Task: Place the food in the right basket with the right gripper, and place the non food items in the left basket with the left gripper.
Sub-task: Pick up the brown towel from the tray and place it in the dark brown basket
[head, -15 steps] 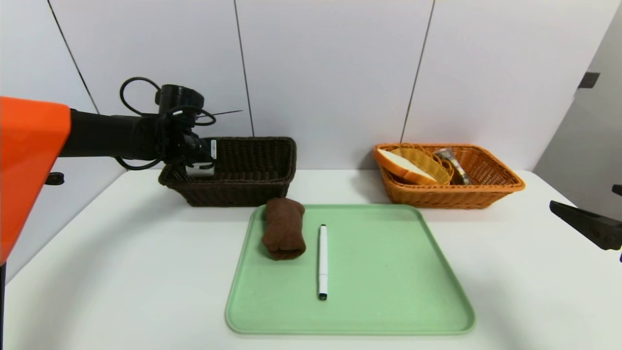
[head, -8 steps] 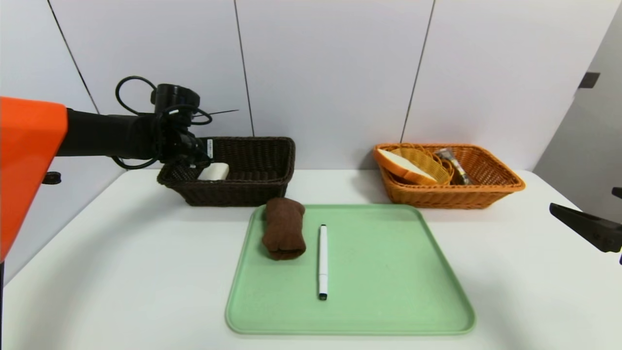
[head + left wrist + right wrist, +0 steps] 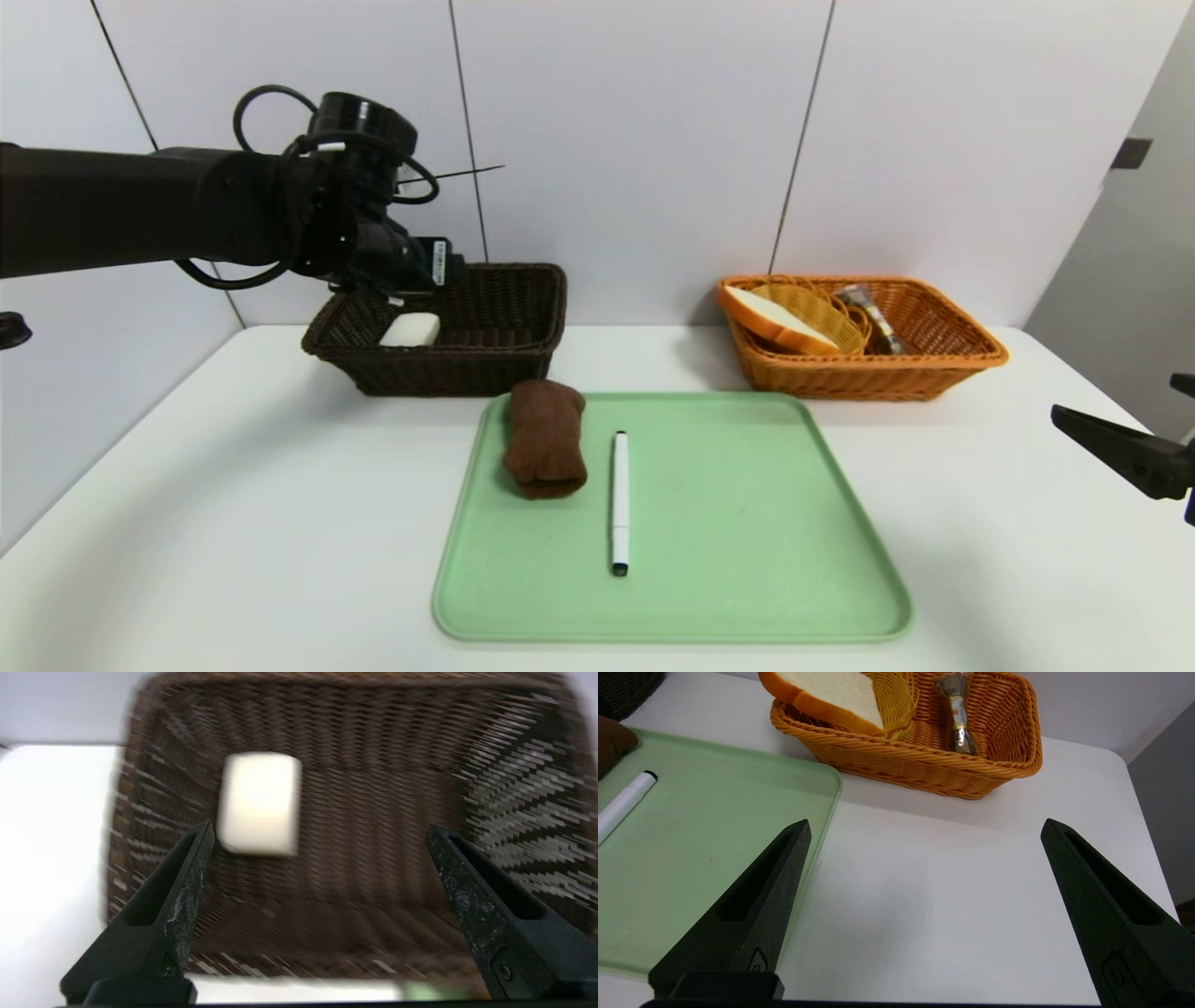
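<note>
My left gripper [image 3: 411,273] [image 3: 320,830] hovers open above the dark brown left basket [image 3: 485,359], with nothing between its fingers. The white block [image 3: 409,329] [image 3: 259,802] lies on that basket's floor, apart from the fingers. On the green tray [image 3: 728,523] lie a rolled brown cloth [image 3: 544,439] and a white marker [image 3: 620,499]. The orange right basket [image 3: 934,378] [image 3: 924,765] holds the bread slice [image 3: 775,317] [image 3: 831,690] in its yellow dish and the wrapped snack [image 3: 868,313] [image 3: 957,723]. My right gripper [image 3: 1120,448] [image 3: 924,828] stays open and empty over the table's right side.
The white table [image 3: 233,523] runs to a wall just behind both baskets. The tray [image 3: 714,826] takes up the middle, with its rim beside my right gripper. The marker [image 3: 621,802] shows at that view's edge.
My left gripper opened and let the white block drop into the dark basket. It then rose and shifted a little to the right. The right arm barely moved.
</note>
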Action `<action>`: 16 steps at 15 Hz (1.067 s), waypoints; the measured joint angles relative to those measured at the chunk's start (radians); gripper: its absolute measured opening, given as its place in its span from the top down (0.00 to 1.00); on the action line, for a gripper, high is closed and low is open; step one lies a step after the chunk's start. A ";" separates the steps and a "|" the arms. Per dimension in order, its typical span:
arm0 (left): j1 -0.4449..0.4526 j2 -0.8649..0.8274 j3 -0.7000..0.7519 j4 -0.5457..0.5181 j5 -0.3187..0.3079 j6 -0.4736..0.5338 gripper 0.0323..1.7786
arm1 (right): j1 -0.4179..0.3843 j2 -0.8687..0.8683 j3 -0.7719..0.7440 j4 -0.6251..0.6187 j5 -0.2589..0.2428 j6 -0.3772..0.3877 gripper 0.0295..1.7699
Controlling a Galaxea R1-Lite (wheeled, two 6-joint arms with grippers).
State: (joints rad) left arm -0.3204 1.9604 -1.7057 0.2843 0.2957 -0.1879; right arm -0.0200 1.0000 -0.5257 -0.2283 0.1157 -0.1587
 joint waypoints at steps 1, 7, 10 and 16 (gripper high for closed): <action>-0.050 -0.024 0.000 0.045 0.006 -0.048 0.09 | 0.000 -0.001 0.003 0.000 -0.002 0.000 0.04; -0.274 -0.085 0.009 0.306 0.120 -0.337 0.07 | 0.000 -0.014 0.017 0.000 -0.003 -0.001 0.04; -0.344 -0.081 0.013 0.385 0.123 -0.471 0.06 | 0.000 -0.020 0.027 0.000 -0.003 -0.003 0.04; -0.425 -0.019 0.012 0.399 0.172 -0.584 0.05 | 0.000 -0.032 0.040 0.000 -0.003 -0.006 0.04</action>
State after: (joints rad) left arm -0.7451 1.9411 -1.6938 0.6830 0.4674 -0.7721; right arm -0.0200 0.9683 -0.4862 -0.2279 0.1126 -0.1645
